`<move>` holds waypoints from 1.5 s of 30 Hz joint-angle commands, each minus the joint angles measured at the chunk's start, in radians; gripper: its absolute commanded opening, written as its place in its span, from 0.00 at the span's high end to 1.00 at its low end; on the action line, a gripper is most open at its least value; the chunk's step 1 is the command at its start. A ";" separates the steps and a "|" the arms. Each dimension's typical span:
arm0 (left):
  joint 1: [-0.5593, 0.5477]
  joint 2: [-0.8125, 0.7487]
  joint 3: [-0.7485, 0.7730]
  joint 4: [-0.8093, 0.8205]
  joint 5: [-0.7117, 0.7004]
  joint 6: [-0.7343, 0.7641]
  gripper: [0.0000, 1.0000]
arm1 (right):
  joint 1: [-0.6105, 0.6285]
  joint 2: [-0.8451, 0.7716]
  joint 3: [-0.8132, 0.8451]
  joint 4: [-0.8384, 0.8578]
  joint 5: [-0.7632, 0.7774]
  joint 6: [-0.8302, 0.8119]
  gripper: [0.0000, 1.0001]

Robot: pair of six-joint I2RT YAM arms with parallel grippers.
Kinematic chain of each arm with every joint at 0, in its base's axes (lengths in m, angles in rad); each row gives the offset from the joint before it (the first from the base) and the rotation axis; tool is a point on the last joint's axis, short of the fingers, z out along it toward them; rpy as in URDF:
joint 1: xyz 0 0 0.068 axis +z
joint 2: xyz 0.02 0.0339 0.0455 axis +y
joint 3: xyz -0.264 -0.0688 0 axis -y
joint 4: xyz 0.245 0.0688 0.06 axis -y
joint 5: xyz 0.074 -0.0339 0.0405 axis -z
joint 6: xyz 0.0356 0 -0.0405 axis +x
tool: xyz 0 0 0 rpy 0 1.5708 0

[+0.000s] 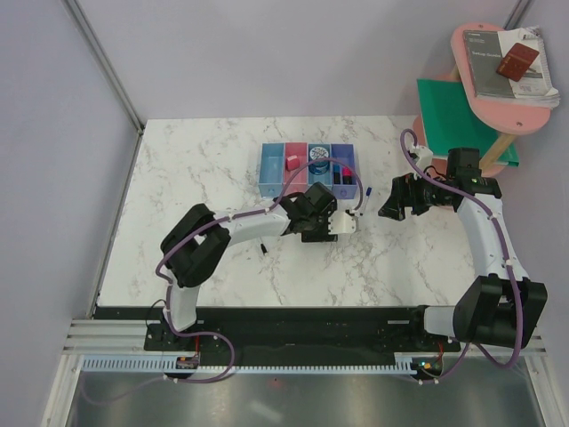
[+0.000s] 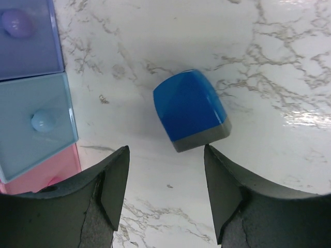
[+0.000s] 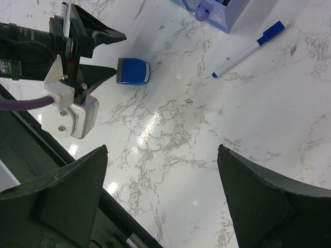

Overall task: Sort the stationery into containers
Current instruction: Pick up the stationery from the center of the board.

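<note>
Overhead, the left gripper (image 1: 345, 224) hides the blue block (image 2: 189, 106), and what's in the 4 bins (image 1: 307, 169) is too small to call, maybe an eraser (image 1: 290, 163) in the pink bin. Wrist cam shows its jaws spread, block ungripped on the white marble table (image 1: 204, 169) just ahead of the tips, near the bins. The right gripper (image 3: 161, 160) hangs wide open, empty, near the blue-capped marker (image 3: 248, 50), with plain lilac-grey walls (image 1: 53, 133) around.

From overhead, the left arm (image 1: 249, 227) starts at its base in the lower left, folds at the elbow and stretches to mid-frame. Its left gripper (image 1: 345, 225) sits low with the jaws parted. The right arm (image 1: 491, 233) climbs the right edge and bends leftward. Its right gripper (image 1: 389, 203) is spread wide and points toward the other.
</note>
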 commanded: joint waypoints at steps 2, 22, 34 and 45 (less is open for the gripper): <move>0.009 0.043 0.096 -0.018 0.005 -0.093 0.33 | -0.006 -0.012 0.012 -0.012 -0.025 -0.038 0.06; 0.009 0.075 0.268 -0.230 0.094 -0.264 0.33 | -0.020 -0.002 0.017 -0.021 -0.045 -0.053 0.06; 0.007 0.180 0.380 -0.273 0.091 -0.409 0.34 | -0.034 -0.015 0.009 -0.035 -0.044 -0.081 0.05; 0.007 0.195 0.353 -0.274 0.076 -0.439 0.34 | -0.043 -0.011 0.007 -0.035 -0.064 -0.084 0.05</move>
